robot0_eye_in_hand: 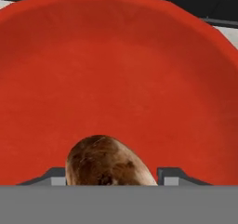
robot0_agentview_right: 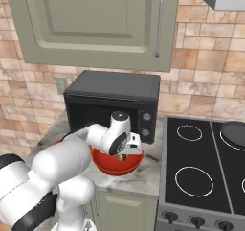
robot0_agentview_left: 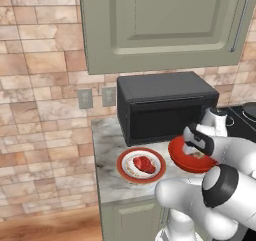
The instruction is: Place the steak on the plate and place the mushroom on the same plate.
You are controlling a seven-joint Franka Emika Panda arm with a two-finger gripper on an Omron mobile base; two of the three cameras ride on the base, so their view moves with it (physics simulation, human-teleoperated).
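Observation:
The red steak [robot0_agentview_left: 144, 164] lies flat in the middle of the white, red-rimmed plate [robot0_agentview_left: 123, 171] on the marble counter. To its right stands a deeper red bowl [robot0_agentview_left: 178, 154]. My gripper [robot0_agentview_left: 196, 154] reaches down into that bowl. In the hand view the tan-brown mushroom [robot0_eye_in_hand: 107, 161] sits between my two dark fingertips [robot0_eye_in_hand: 171, 175], against the bowl's red inside [robot0_eye_in_hand: 121, 79]. The gripper [robot0_eye_in_hand: 111, 177] is shut on the mushroom. From the right base view the hand [robot0_agentview_right: 125, 154] hangs over the bowl [robot0_agentview_right: 107, 165], and the plate is hidden behind my arm.
A black microwave [robot0_agentview_left: 165, 105] stands right behind the plate and bowl. A green wall cabinet [robot0_agentview_left: 165, 25] hangs above it. To the right lies a black stove [robot0_agentview_right: 201, 172] with a dark pan [robot0_agentview_right: 234, 132]. The counter's front edge [robot0_agentview_left: 125, 200] is close to the plate.

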